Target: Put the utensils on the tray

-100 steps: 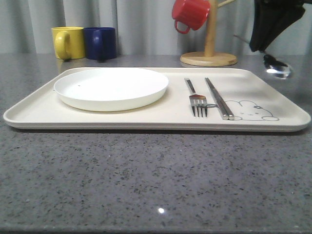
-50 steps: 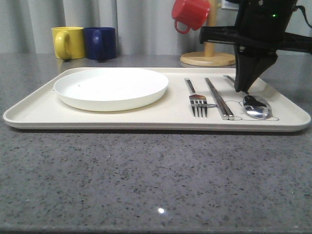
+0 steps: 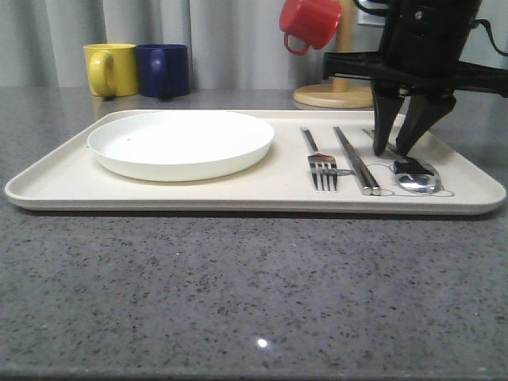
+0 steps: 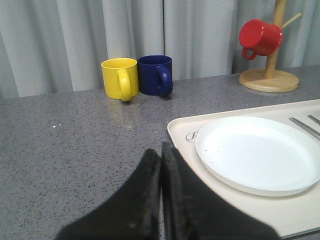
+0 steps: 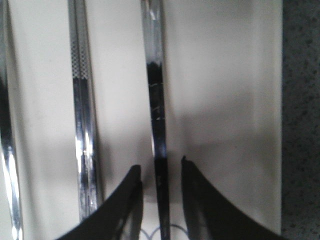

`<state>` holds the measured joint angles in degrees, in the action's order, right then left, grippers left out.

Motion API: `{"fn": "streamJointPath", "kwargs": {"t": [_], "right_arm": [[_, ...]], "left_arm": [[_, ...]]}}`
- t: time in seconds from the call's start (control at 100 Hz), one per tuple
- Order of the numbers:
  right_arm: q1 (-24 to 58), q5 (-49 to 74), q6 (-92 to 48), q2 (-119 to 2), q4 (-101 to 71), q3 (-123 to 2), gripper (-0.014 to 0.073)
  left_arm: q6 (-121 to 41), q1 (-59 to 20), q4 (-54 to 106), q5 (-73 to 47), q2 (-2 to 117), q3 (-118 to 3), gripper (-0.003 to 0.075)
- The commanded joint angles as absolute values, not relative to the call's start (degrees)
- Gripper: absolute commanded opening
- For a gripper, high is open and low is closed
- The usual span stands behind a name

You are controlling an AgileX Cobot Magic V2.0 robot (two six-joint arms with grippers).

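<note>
- A cream rectangular tray lies on a grey speckled table and serves as the landmark.
- On the tray's left half sits a round white plate.
- On its right half lie a fork, a pair of chopsticks and a spoon, side by side; the spoon rests on a bunny drawing whose lettering cannot be read.
- The right gripper points down over the spoon handle, fingers apart on either side of it, not clamping.
- The left gripper hovers off the tray's left edge, fingers pressed together, holding nothing.
- Behind the tray stand a yellow mug and a blue mug; a red mug hangs on a wooden mug stand.
</note>
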<state>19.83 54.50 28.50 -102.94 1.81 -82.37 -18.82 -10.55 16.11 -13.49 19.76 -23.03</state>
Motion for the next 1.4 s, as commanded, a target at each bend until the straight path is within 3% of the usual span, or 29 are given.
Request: {"fn": "streamJointPath", "kwargs": {"t": [0.0,0.34,0.73,1.39], "right_arm": [[19.80,53.06,28.52,-100.32,2.37,-83.90,0.0330],[19.05,52.05,28.47,-95.31,5.33,-83.90,0.0335],[9.66,52.12,20.56,-83.07,7.38,-81.44,0.0330],[7.94,28.29,19.94,-42.14,10.64,-41.80,0.0330]], "left_arm": [[-18.54,-10.86,16.92,-8.89,20.17,-24.73,-0.0018],[-18.54,-10.86,16.92,-8.89,20.17,-24.73,-0.0018],[-18.54,-10.86,16.92,-8.89,20.17,-24.73,-0.0018],[-18.54,-10.86,16.92,-8.89,20.17,-24.73,-0.0018]]}}
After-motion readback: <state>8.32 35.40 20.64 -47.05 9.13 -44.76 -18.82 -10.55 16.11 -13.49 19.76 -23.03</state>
